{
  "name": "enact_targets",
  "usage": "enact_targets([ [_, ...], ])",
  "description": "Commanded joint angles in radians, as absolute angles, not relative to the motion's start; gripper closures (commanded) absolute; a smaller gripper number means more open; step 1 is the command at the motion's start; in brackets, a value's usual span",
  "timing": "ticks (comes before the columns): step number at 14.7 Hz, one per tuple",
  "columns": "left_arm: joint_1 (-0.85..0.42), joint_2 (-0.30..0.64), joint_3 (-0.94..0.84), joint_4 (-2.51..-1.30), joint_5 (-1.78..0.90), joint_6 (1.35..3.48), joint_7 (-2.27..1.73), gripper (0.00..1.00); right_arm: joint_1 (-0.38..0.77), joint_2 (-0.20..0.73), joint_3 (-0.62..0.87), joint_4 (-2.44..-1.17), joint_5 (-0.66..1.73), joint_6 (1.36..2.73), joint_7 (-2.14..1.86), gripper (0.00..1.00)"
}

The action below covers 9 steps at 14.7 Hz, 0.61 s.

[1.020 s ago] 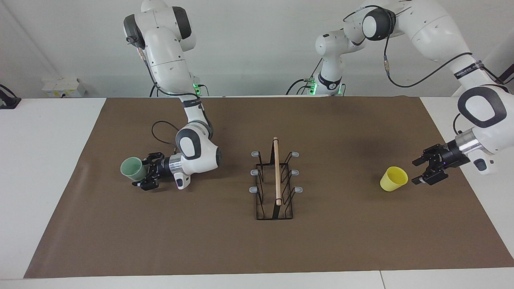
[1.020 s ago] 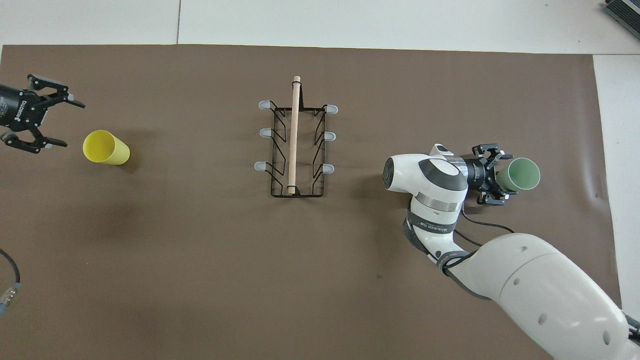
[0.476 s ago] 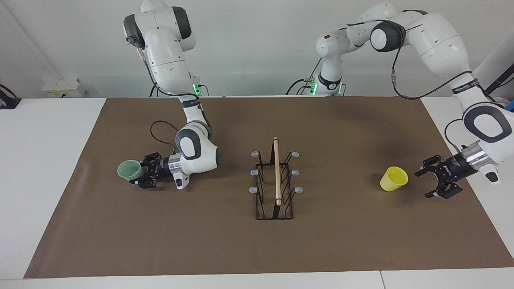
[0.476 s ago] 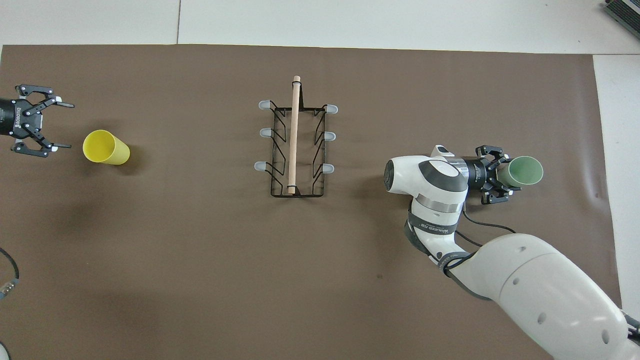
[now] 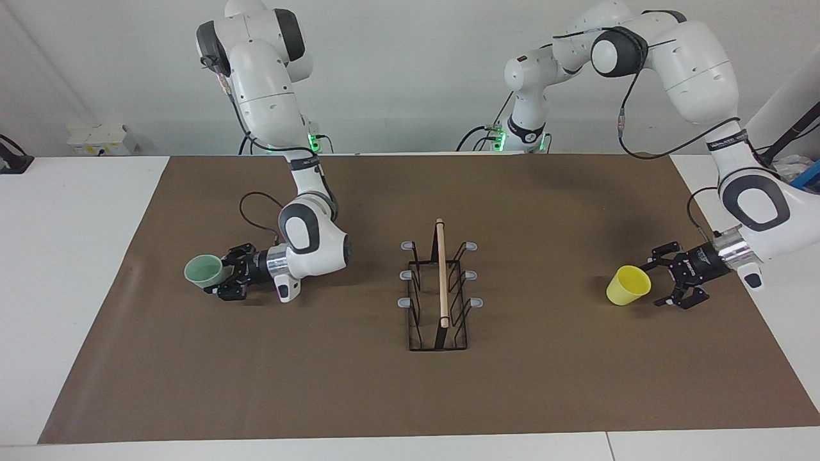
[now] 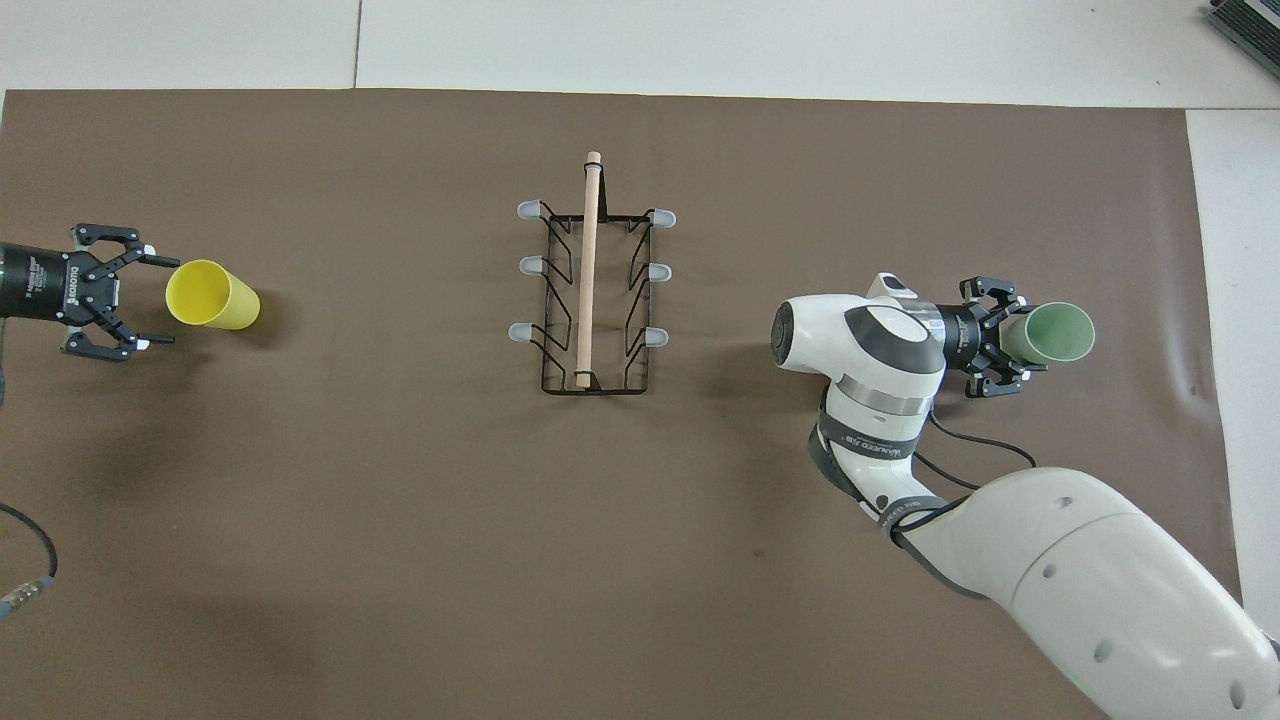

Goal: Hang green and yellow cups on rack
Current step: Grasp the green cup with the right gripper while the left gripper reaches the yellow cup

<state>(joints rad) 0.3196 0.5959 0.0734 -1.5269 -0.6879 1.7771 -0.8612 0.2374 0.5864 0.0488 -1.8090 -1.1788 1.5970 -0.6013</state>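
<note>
Your right claw [image 5: 221, 282] gripped the green cup [image 5: 204, 270] sideways, ready for the rack [image 5: 441, 288]; the left claw [image 5: 662, 282] stood wide beside the yellow cup [image 5: 628, 285], both well away from the rack.

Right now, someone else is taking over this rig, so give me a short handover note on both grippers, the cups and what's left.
Right gripper: shut on the green cup, toward the right arm's end of the table.
Left gripper: open, beside the yellow cup, not gripping it; that cup sits on the mat toward the left arm's end.
Rack: mid-table between the cups, all six pegs bare.
Done: green cup grasped.
Left: grasp the yellow cup, then hang both cups on the rack's pegs.
</note>
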Motion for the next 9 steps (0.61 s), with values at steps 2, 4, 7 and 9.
enact_targets([
  [2,0.354,0.488,0.069,-1.673,-0.799,1.79,-0.854,0.0,0.221,0.554,0.063,-1.648,-0.955,1.586,-0.598,1.0],
  [4,0.327,0.462,0.071,-1.704,-0.813,1.804,-0.871,0.0,0.224,0.546,0.063,-1.56,-0.834,1.58,-0.597,1.0],
  [7,0.341,0.474,0.071,-1.723,-0.863,1.89,-0.91,0.0,0.195,0.458,0.063,-1.539,-0.642,1.609,-0.594,1.0],
  [9,0.345,0.5,0.071,-1.715,-0.903,1.898,-0.91,0.0,0.163,0.391,0.063,-1.539,-0.501,1.676,-0.589,1.0],
])
